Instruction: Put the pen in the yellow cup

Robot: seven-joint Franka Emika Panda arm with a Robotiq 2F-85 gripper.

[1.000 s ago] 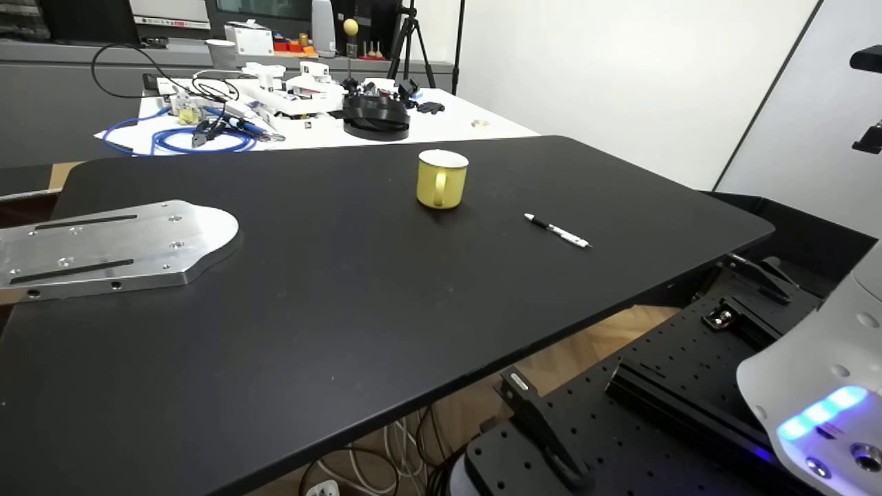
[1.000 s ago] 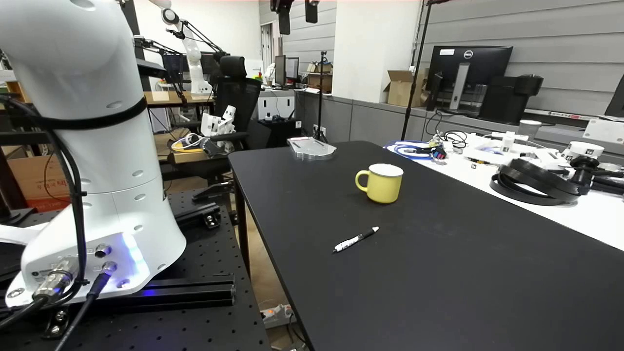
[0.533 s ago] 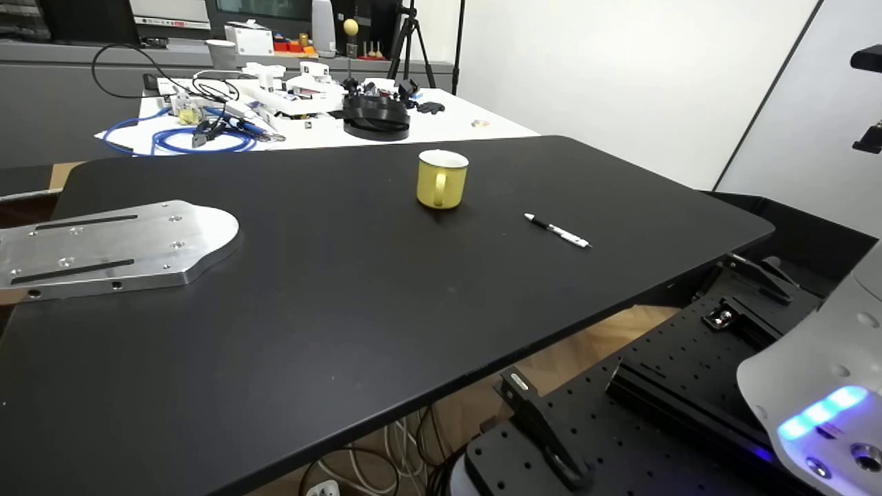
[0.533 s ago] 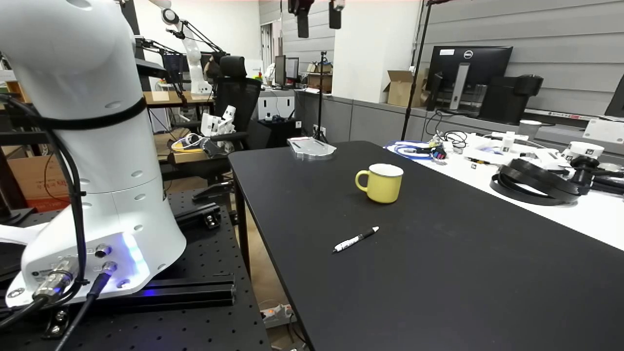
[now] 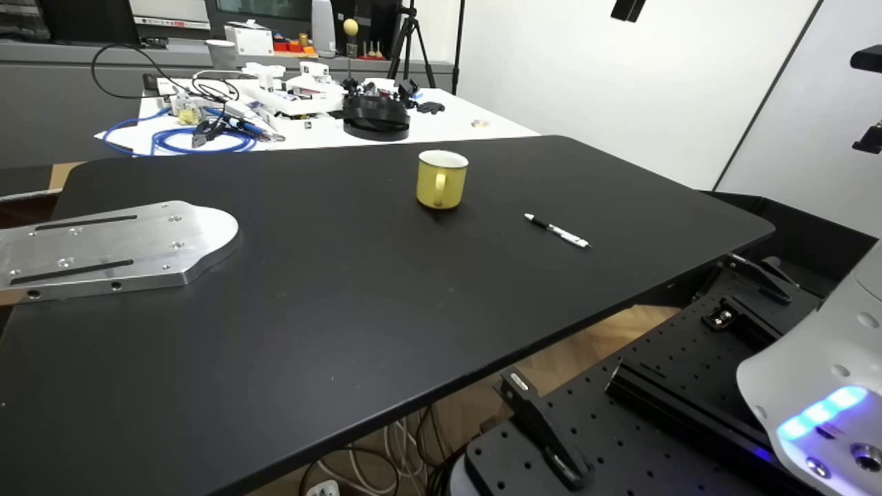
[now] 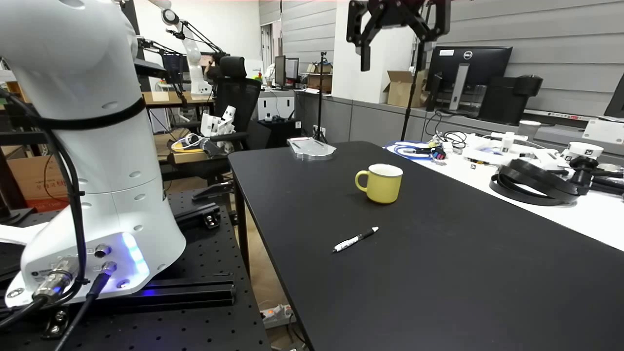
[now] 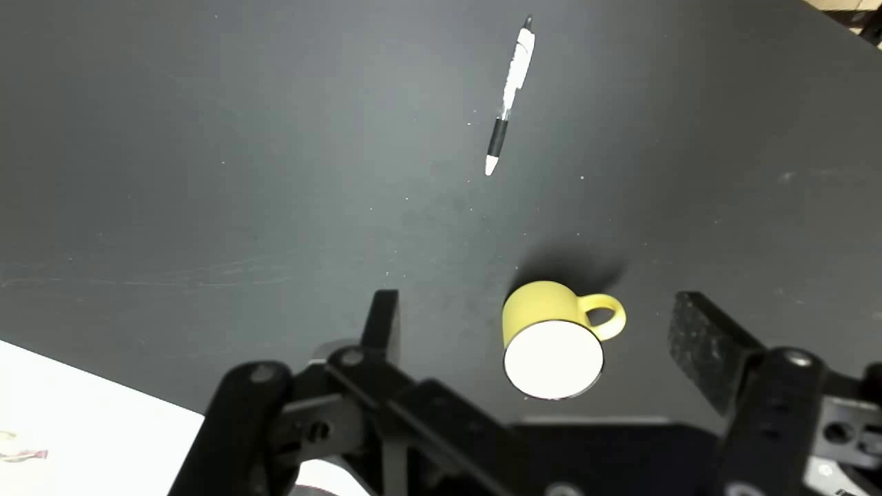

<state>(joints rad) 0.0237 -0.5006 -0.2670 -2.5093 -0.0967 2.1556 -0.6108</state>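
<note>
The pen [image 5: 557, 231] lies flat on the black table in both exterior views [image 6: 356, 239]; it has a white barrel and a dark grip section. In the wrist view the pen [image 7: 514, 74] is at the top, beyond the cup. The yellow cup [image 5: 433, 180] stands upright with a white inside and a side handle; it also shows in an exterior view [image 6: 383, 187] and in the wrist view [image 7: 541, 306]. My gripper [image 6: 393, 64] is open and empty, high above the table. In the wrist view the cup appears between the open fingers [image 7: 537, 300], well below them.
A silver metal plate [image 5: 124, 241] lies at one end of the black table [image 5: 331, 331]. A white table [image 5: 496, 125] behind it holds cables, white parts and a black round object [image 5: 375, 114]. The robot base [image 6: 126, 209] stands beside the table's edge.
In an exterior view my gripper has moved right and come lower into the picture, its fingers now showing wider apart. A fingertip now shows at another exterior view's top. Pen and cup have not moved.
</note>
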